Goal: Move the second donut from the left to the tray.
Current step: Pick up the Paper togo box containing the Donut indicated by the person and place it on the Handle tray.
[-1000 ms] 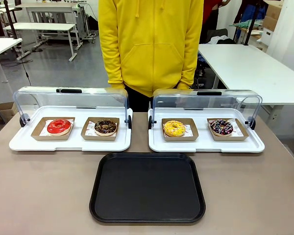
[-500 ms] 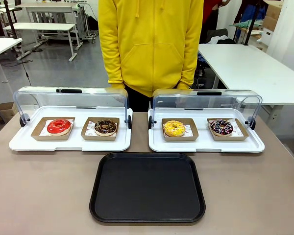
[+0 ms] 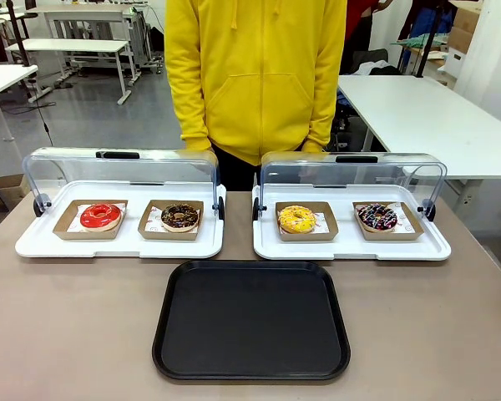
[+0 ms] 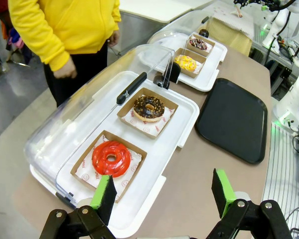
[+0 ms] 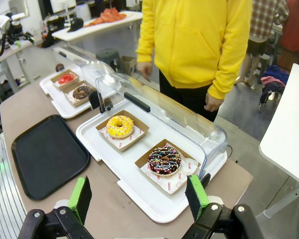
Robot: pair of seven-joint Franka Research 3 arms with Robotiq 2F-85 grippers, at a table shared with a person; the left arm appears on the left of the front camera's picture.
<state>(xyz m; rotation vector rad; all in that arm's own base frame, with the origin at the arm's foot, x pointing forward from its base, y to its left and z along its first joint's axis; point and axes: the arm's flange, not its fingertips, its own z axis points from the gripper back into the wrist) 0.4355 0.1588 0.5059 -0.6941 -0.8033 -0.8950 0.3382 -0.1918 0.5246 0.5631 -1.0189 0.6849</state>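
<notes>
Second donut from the left [image 3: 180, 217] sits in its cardboard holder [image 3: 153, 228] on left white display tray [image 3: 117, 247], clear lid [image 3: 121, 171] up, just behind black tray [image 3: 250, 322]. Likely light, soft, glaze smears easily, so grab holder rim, not icing. Left gripper [image 4: 163, 191] and right gripper [image 5: 138, 194]: fingers wide apart, empty.

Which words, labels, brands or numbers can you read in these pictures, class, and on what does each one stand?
No word, number or brand can be read.
Paper liner under the second donut from the left: a faint reddish mark, too small to read.
Second liner under the sprinkled donut: a faint mark, too blurred to read.
The tray and the yellow hoodie: no print visible.
</notes>
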